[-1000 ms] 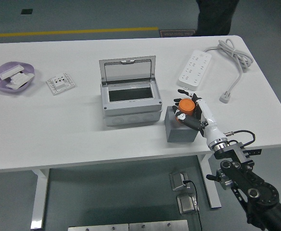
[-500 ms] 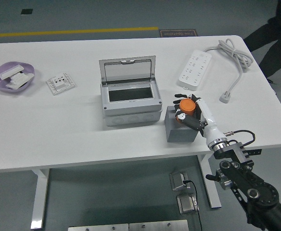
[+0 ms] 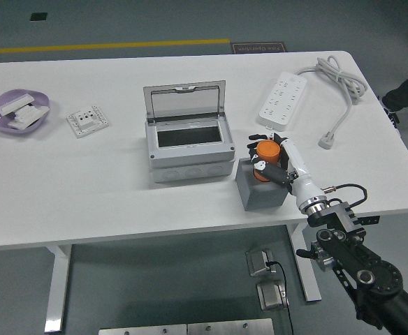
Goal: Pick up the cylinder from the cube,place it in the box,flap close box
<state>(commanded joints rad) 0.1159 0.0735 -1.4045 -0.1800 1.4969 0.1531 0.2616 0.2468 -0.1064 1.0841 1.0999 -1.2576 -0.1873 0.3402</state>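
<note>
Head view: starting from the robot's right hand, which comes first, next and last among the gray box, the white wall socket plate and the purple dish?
Measured from the right hand, shut on the orange cylinder:
1. Gray box, just to its left, lid up.
2. White socket plate, farther left, mid table.
3. Purple dish, at the far left edge.

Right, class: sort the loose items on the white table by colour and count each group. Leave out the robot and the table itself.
Orange: 1, the cylinder
Grey: 2, the cube and the open box
White: 2, the power strip and the socket plate
Purple: 1, the dish, which holds small white parts
Total: 6
</note>
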